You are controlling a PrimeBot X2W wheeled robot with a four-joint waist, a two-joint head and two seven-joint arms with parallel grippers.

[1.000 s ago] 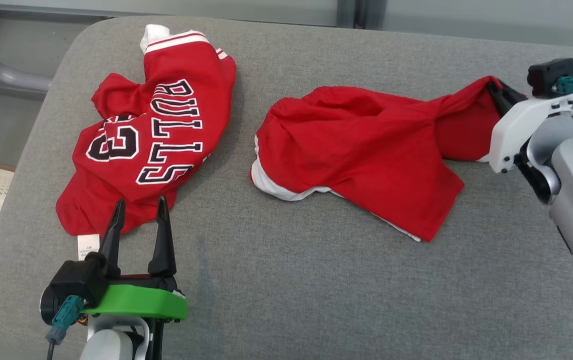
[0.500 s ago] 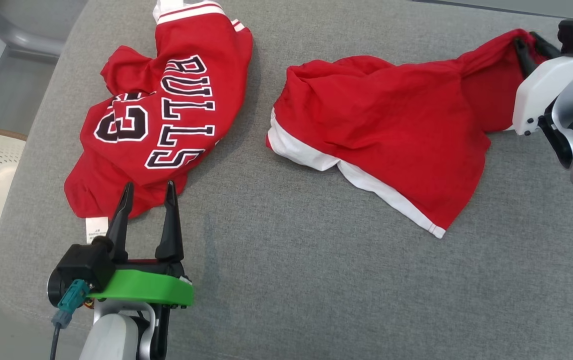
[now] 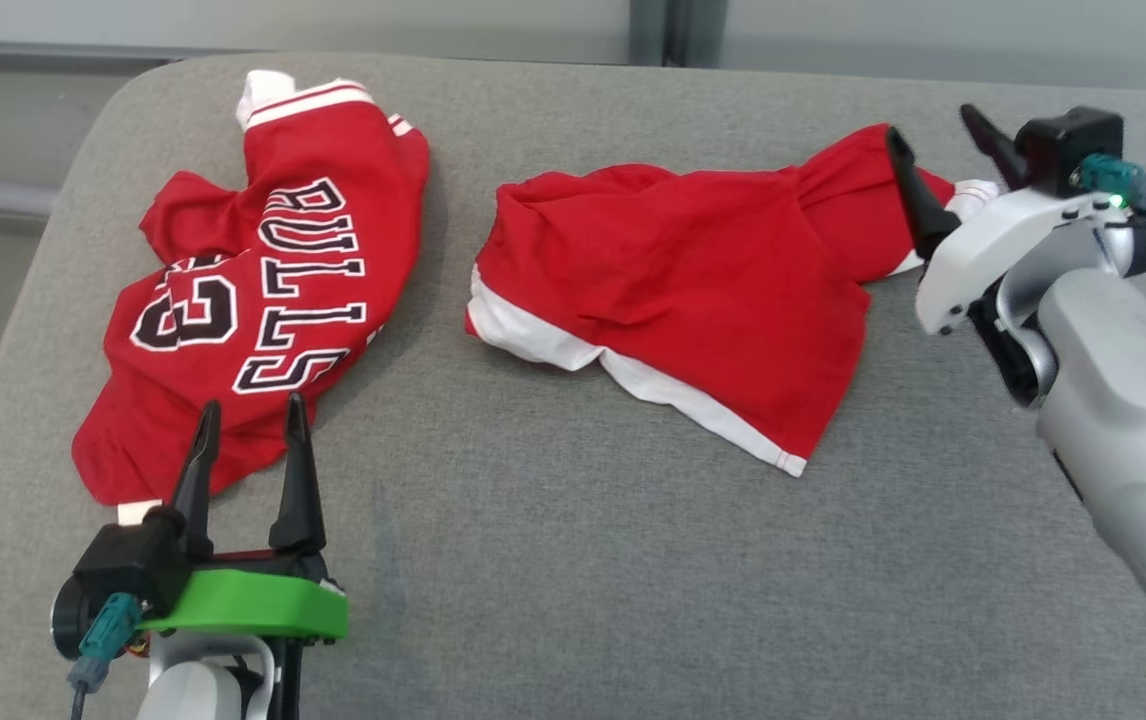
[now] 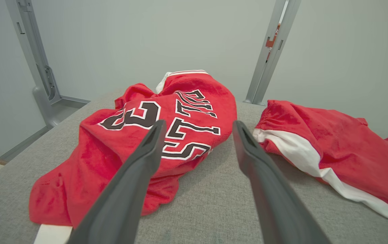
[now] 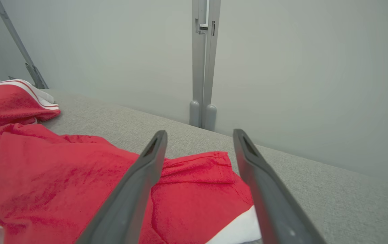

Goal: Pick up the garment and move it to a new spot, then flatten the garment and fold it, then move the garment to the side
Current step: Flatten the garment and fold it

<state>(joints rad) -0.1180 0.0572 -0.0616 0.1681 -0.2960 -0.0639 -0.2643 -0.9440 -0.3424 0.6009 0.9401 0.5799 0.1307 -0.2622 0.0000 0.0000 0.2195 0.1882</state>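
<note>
Where the crumpled red shorts with white trim (image 3: 693, 290) lie mid-frame on the grey fabric cushion (image 3: 573, 560), the right gripper (image 3: 938, 150) stands wide apart over their upper-right end — nothing clamped. Left gripper (image 3: 251, 408), lower left — fingers apart, empty, at the hem of the red lettered jersey (image 3: 263, 290).

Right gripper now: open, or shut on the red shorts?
Open. The right gripper has its fingers spread wide, and the red shorts lie loose on the cushion beneath them, not pinched.
</note>
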